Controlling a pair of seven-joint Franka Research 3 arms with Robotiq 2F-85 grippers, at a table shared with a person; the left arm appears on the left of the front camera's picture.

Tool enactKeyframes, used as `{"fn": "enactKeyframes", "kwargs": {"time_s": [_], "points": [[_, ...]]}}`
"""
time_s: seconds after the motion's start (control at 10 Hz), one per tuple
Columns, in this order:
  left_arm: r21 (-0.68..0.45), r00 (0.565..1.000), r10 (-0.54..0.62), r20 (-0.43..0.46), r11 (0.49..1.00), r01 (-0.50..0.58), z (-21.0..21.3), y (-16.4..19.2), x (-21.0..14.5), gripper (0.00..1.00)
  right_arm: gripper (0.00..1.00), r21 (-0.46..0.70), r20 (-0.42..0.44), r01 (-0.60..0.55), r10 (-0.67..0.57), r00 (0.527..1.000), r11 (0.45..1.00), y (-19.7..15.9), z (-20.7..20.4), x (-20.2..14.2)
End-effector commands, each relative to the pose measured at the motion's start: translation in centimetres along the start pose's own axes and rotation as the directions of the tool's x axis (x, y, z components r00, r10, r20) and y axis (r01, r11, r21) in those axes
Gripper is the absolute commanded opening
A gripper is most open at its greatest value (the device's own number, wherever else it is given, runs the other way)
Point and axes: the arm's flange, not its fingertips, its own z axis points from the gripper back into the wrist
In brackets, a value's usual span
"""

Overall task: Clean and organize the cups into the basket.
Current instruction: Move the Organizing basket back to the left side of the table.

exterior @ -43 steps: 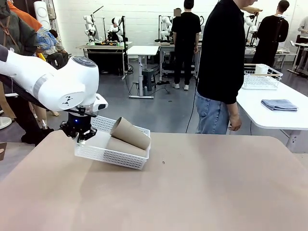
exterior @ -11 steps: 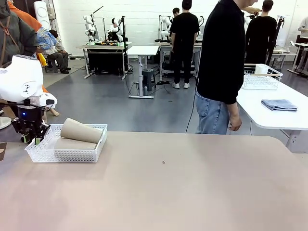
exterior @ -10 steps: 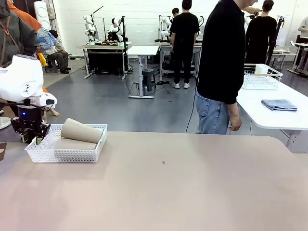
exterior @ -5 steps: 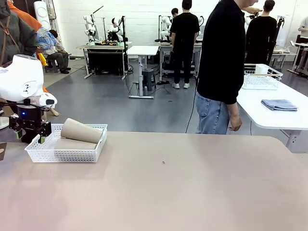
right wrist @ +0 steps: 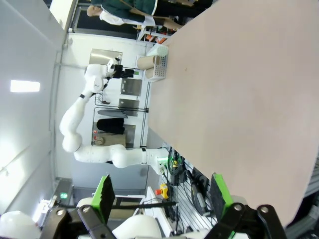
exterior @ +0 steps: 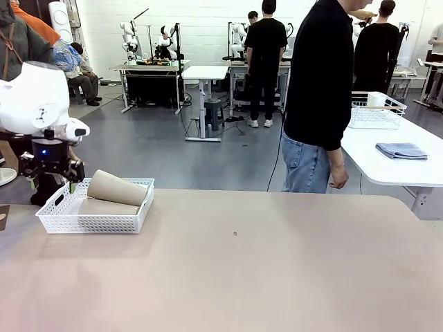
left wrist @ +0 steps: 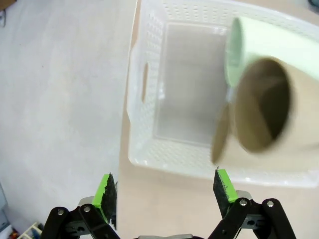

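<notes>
So the basket (exterior: 93, 215) sits at the left edge of the frame in the front view, flat on the tan table (exterior: 263, 270) near its far left corner. Tan cups (exterior: 116, 188) lie on their sides inside it, the top one slanting over the rim. From the left wrist view you can also spot a mint green cup (left wrist: 279, 45) tucked next to a tan one (left wrist: 269, 114) in the upper right of the frame. The left gripper (exterior: 50, 176) hangs just above the basket's left end, fingers spread wide with nothing between them. The right gripper (right wrist: 162, 196) shows along the bottom of its own view, green pads also wide apart, holding nothing. A person in a black top (exterior: 320, 76) stands at the far side, upper right of center.
</notes>
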Motion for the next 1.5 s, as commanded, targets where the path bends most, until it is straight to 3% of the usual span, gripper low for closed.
{"fn": "enactKeyframes", "kwargs": {"time_s": [0.0, 0.2, 0.5, 1.2, 1.3, 1.4], "points": [[0.016, 0.992, 0.053, 0.116, 0.998, -0.056, 3.9, -1.3, -6.3, 1.00, 1.00, 0.008, -0.003, 0.001, -0.001, 1.000, 1.000, 0.1, 0.0, -0.2], [0.011, 0.982, 0.054, 0.178, 0.998, -0.057, 6.0, -1.7, -10.6, 1.00, 1.00, 0.008, -0.003, 0.001, -0.001, 1.000, 1.000, 0.1, 0.0, -0.2], [0.032, 0.981, 0.050, 0.190, 0.998, -0.057, 4.6, -1.8, -13.7, 1.00, 1.00, 0.008, -0.003, 0.001, -0.001, 1.000, 1.000, 0.1, 0.0, -0.2], [0.009, 0.985, 0.033, 0.170, 0.999, -0.035, 5.9, -2.0, -13.6, 1.00, 1.00, 0.008, -0.003, 0.001, -0.001, 1.000, 1.000, 0.1, 0.0, -0.2], [-0.268, 0.999, -0.014, 0.034, 0.963, 0.022, 6.5, -0.3, -12.7, 1.00, 1.00, 0.008, -0.003, 0.001, -0.001, 1.000, 1.000, 0.1, 0.0, -0.2], [-0.484, 0.999, -0.022, -0.023, 0.875, 0.009, 7.7, 2.7, -12.3, 1.00, 1.00, 0.008, -0.003, 0.001, -0.001, 1.000, 1.000, 0.1, 0.0, -0.2]]}}
